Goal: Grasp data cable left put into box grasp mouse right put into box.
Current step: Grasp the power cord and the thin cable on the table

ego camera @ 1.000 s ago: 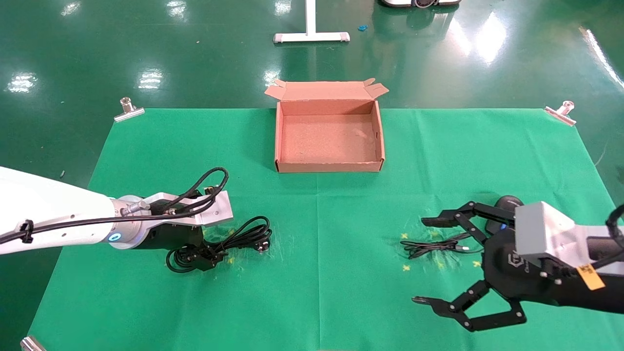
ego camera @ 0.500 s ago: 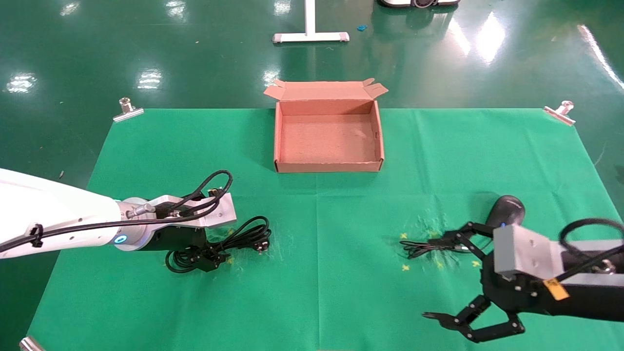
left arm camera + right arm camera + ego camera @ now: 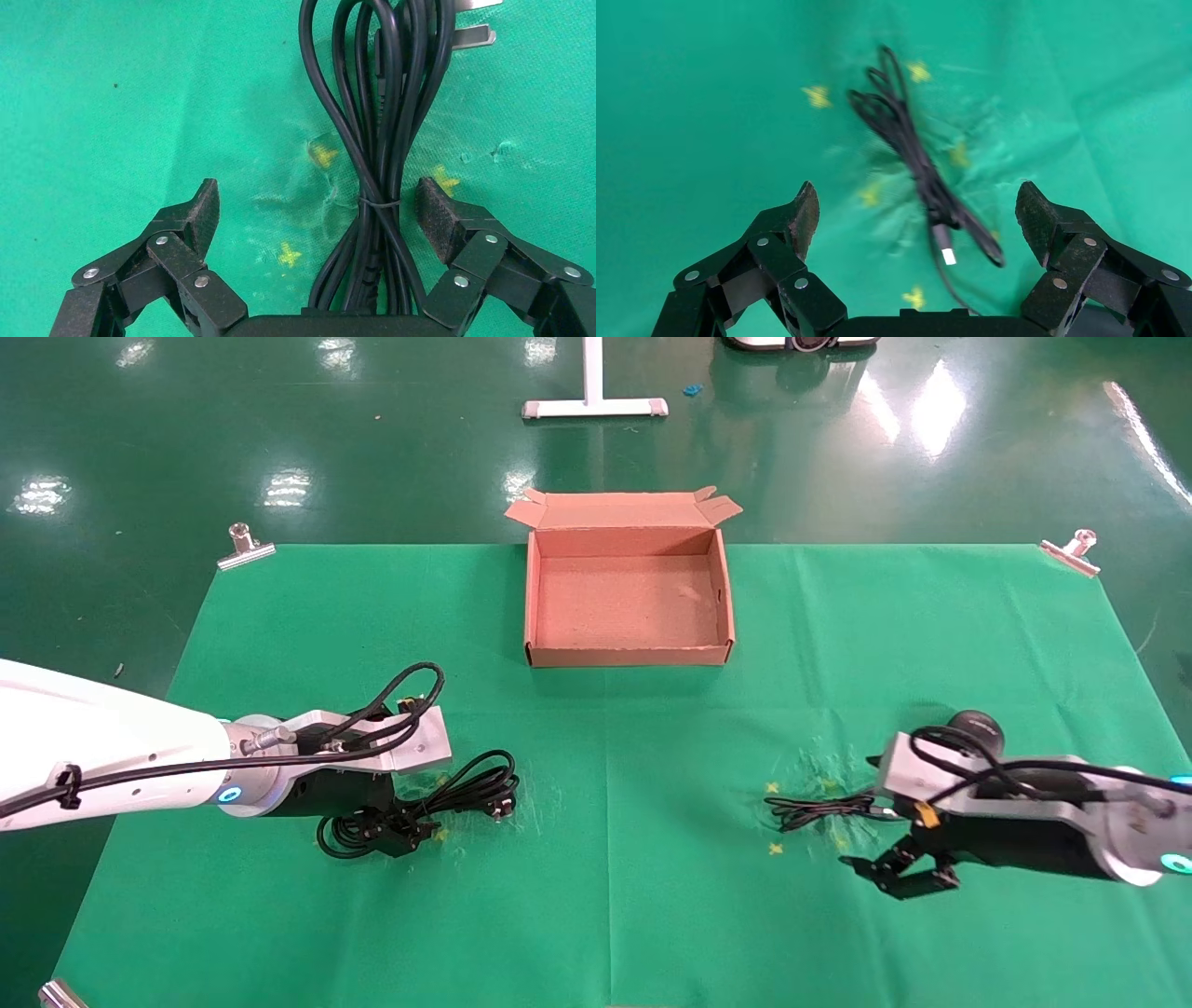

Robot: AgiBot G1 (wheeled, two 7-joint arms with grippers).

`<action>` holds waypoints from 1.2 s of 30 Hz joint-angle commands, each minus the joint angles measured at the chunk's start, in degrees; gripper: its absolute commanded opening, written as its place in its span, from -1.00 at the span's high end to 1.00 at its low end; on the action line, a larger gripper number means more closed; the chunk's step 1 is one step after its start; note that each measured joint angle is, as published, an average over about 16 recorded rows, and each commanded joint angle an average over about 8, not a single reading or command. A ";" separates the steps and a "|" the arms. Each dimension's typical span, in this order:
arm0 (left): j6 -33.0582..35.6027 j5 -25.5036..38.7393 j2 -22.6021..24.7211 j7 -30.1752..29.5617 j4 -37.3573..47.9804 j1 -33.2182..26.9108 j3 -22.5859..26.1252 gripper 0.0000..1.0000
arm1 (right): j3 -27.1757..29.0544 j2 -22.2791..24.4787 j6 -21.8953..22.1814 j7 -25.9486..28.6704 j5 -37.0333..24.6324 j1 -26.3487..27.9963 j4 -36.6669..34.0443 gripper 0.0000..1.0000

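Note:
The data cable (image 3: 466, 784), a thick black cord tied in long loops, lies on the green cloth at the left. My left gripper (image 3: 400, 829) is low over its tied middle and open. In the left wrist view the cable (image 3: 383, 140) runs between the spread jaws of that gripper (image 3: 318, 207), nearer one pad. The mouse's thin wire bundle (image 3: 819, 808) lies at the right, and the black mouse body (image 3: 974, 721) peeks out behind my right wrist. My right gripper (image 3: 885, 831) is open just short of the bundle. In the right wrist view the bundle (image 3: 912, 161) lies ahead of the open gripper (image 3: 919, 207). The brown box (image 3: 629, 656) stands open and empty at the middle back.
The green cloth (image 3: 605, 915) covers the table and is held by metal clips at the back corners (image 3: 244, 549) (image 3: 1073, 551). Yellow cross marks sit around both cables. A white stand base (image 3: 594, 407) is on the floor beyond.
My right arm has turned its wrist over and come down and in toward the thin wire bundle, jaws still open. My left arm shifted slightly, then stayed over the data cable.

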 commanded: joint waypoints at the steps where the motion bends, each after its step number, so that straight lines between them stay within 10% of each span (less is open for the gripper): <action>1: 0.00 0.00 0.00 0.00 0.00 0.00 0.00 -1.00 | -0.72 -1.17 1.32 2.80 -3.13 0.32 -0.04 -1.00; 12: -0.02 0.02 0.01 -0.01 0.01 0.01 0.01 -0.96 | -1.49 -3.71 3.80 7.28 -6.17 -0.59 -1.24 -1.00; 14: -0.03 0.03 0.02 -0.02 0.01 0.01 0.02 -0.51 | -1.59 -4.03 4.14 7.66 -6.68 -0.66 -1.45 -0.88; 20: -0.03 0.03 0.01 -0.02 0.02 0.02 0.01 0.95 | -1.67 -4.26 4.43 7.80 -6.94 -0.75 -1.67 0.61; 22: -0.02 0.03 0.01 -0.01 0.02 0.02 0.00 1.00 | -1.65 -4.17 4.35 7.71 -6.81 -0.74 -1.63 1.00; 36: 0.00 -0.15 -0.01 0.01 0.02 0.01 -0.02 1.00 | -1.53 -3.77 3.93 7.40 -6.25 -0.66 -1.36 1.00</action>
